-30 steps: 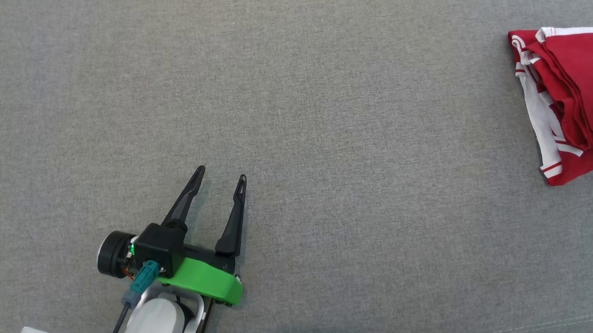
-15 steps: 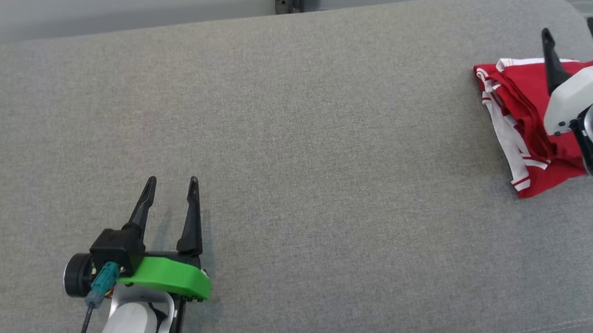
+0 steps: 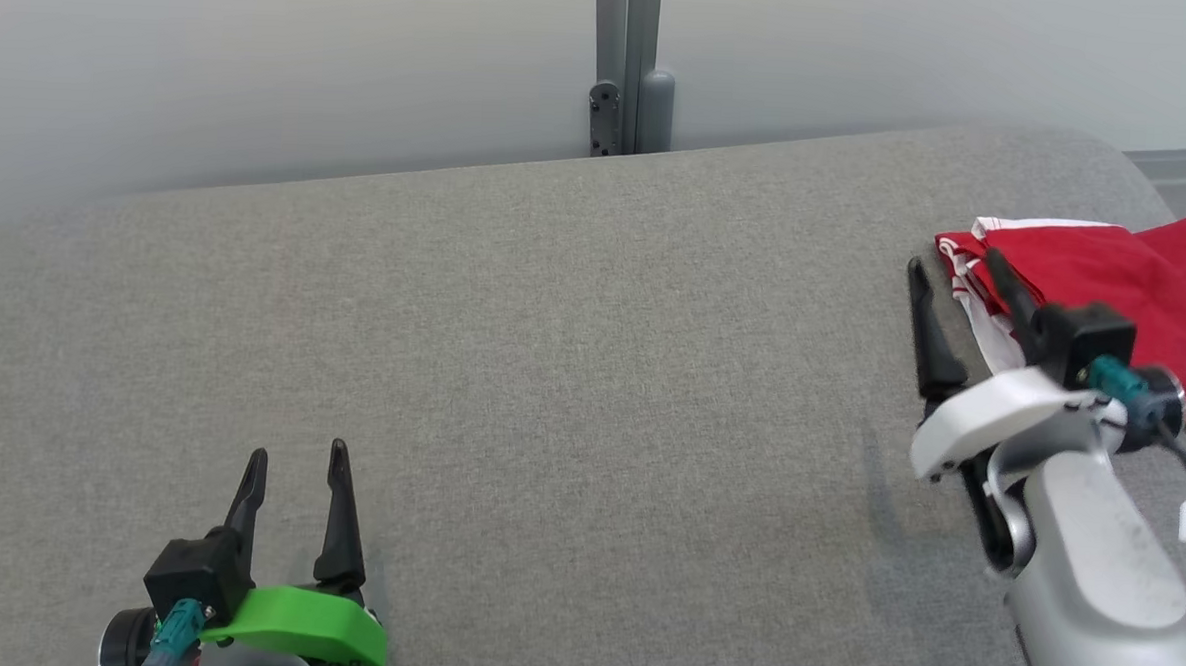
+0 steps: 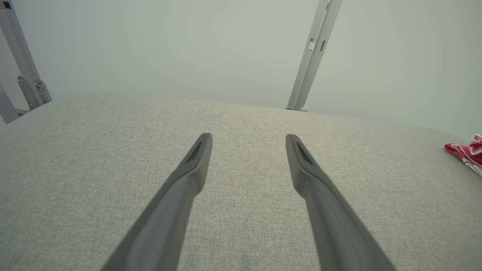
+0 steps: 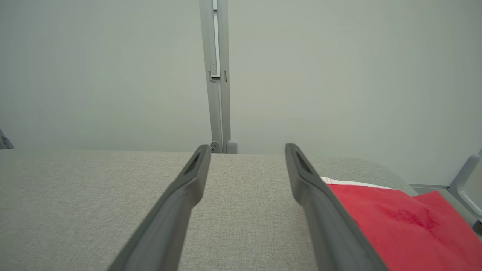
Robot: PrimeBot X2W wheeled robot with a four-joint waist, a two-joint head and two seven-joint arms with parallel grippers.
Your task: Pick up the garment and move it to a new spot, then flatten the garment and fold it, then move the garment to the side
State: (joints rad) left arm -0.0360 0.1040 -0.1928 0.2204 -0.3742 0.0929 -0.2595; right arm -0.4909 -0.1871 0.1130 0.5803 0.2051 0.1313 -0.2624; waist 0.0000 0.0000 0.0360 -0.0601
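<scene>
We found the left pincer (image 3: pixel 298 450) open, its two dark fingers spread with nothing between them, low at the near left of the grey fabric worktop (image 3: pixel 601 373) and pointing toward the far wall (image 3: pixel 265 58). Whether its fingertips touched the fabric or hung just above it, we could not tell. Its green bracket (image 3: pixel 300 626) sat just behind the fingers, and the bottom edge of the head view cut off everything past it, so that arm's pose stayed unread.

The right pincer (image 3: pixel 954 259) was open as well and gripped nothing. In its own wrist view the gap between the fingers showed only bare fabric. Its left finger stood over the worktop just beside the edge of the garment (image 3: pixel 1106 275), while its right finger crossed the red cloth in the head view; we could not say if it touched. Behind it the pale forearm (image 3: pixel 1102 585) rose from the lower right corner and slanted up and leftward, with a teal connector (image 3: pixel 1112 378) and a dark cable on its outer side.

The garment, red with white trim, lay in folded layers at the far right end of the worktop, well apart from the left pincer. The right arm hid its near part and the frame edge cut its right side. A grey metal post (image 3: pixel 625 64) stood against the wall behind
</scene>
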